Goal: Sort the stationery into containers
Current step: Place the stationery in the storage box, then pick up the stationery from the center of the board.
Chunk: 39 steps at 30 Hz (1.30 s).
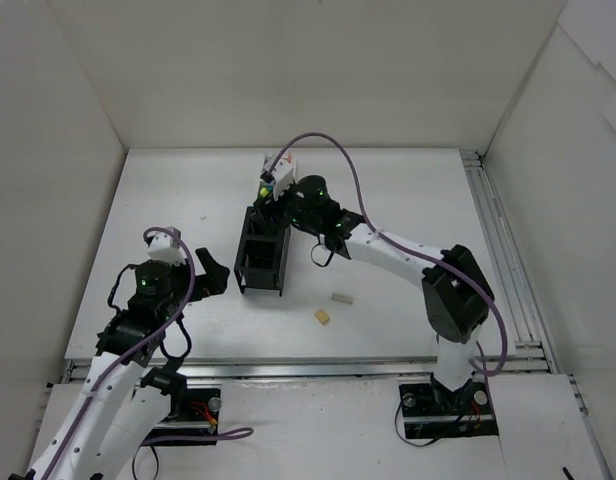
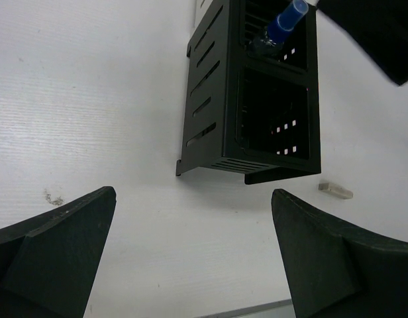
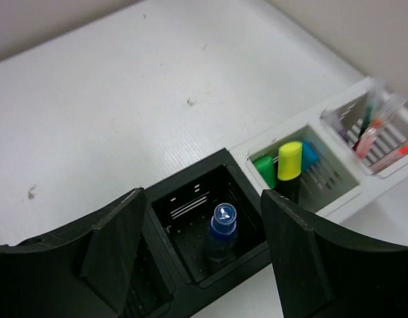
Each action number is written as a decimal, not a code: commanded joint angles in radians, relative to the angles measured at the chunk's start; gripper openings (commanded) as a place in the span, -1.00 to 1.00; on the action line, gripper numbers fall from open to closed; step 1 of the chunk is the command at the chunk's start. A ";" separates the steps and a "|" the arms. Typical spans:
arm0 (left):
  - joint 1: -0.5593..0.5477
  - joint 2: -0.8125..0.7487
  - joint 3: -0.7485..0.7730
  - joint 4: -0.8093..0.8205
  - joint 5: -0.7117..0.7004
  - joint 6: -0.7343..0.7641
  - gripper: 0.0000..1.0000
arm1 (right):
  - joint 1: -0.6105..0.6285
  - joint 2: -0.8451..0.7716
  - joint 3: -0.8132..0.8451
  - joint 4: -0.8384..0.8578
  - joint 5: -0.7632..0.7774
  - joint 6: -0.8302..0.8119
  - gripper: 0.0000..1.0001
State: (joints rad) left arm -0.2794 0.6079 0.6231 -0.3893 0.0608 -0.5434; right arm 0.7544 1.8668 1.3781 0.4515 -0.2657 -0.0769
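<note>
The containers run in a row: two black boxes (image 1: 260, 255) near me, two white ones (image 1: 275, 170) beyond. My right gripper (image 3: 203, 225) hangs open over the far black compartment (image 3: 184, 218), where a blue-capped clear bottle stands free of both fingers. Green, yellow and blue-capped highlighters (image 3: 287, 162) fill the neighbouring white box. Pens (image 3: 373, 129) stand in the last white box. My left gripper (image 2: 194, 265) is open and empty above bare table, short of the black boxes (image 2: 257, 99). Two beige erasers (image 1: 342, 297) (image 1: 321, 317) lie loose on the table.
In the left wrist view, one eraser (image 2: 336, 191) lies just right of the black boxes' near end. White walls close the table at the back and sides. A metal rail (image 1: 498, 250) runs along the right edge.
</note>
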 commanded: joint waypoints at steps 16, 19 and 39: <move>-0.428 0.202 0.188 -0.062 -0.044 -0.046 0.99 | -0.001 -0.796 -0.502 -0.221 0.729 0.351 0.96; -0.556 0.262 0.219 -0.063 -0.142 -0.058 0.99 | -0.015 -0.932 -0.603 -0.298 0.856 0.403 0.96; -0.856 0.944 0.363 0.222 -0.271 0.204 0.99 | -0.046 -1.433 -0.811 -0.593 1.065 0.516 0.96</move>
State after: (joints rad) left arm -1.1278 1.5204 0.9390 -0.2573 -0.1589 -0.4164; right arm 0.7139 0.4194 0.5667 -0.1474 0.7345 0.4267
